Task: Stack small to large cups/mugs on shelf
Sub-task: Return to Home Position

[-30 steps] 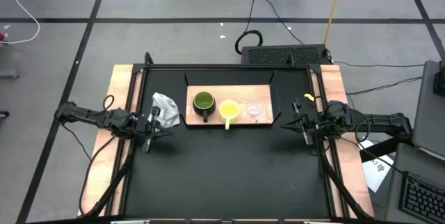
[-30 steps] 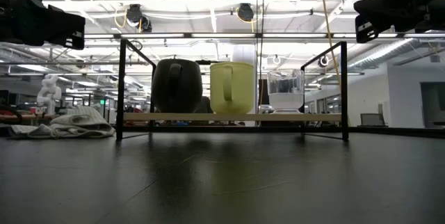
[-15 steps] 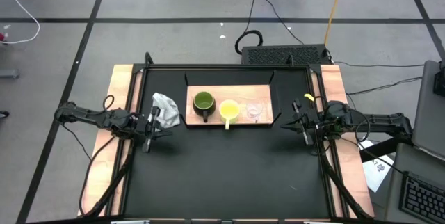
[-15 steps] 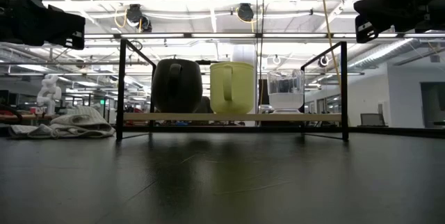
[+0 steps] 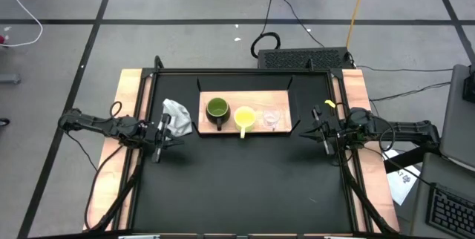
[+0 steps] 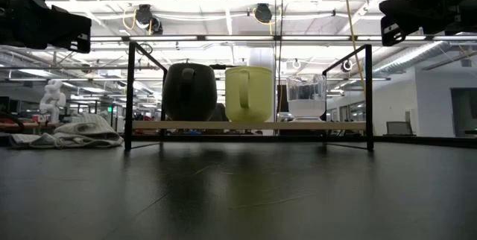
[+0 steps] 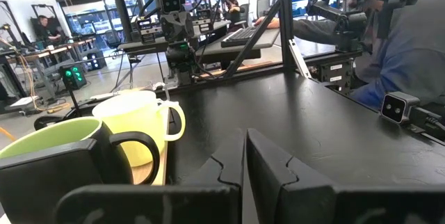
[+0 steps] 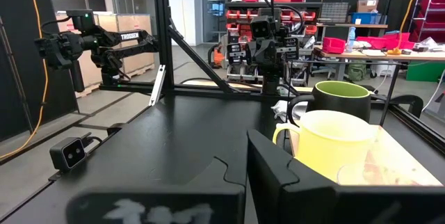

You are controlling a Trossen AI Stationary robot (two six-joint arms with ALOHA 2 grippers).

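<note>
Along the back of the black table (image 5: 245, 187), the shelf (image 5: 282, 98) carries three vessels in a row: the olive-green mug (image 5: 217, 108), the yellow mug (image 5: 245, 116) in the middle, and the clear glass cup (image 5: 272, 117). A crumpled cloth (image 5: 177, 114) lies just off the shelf's left end. The left gripper (image 7: 244, 140) hangs above the table's left edge, fingers pressed together, empty. The right gripper (image 8: 245, 147) mirrors it opposite, likewise closed on nothing.
</note>
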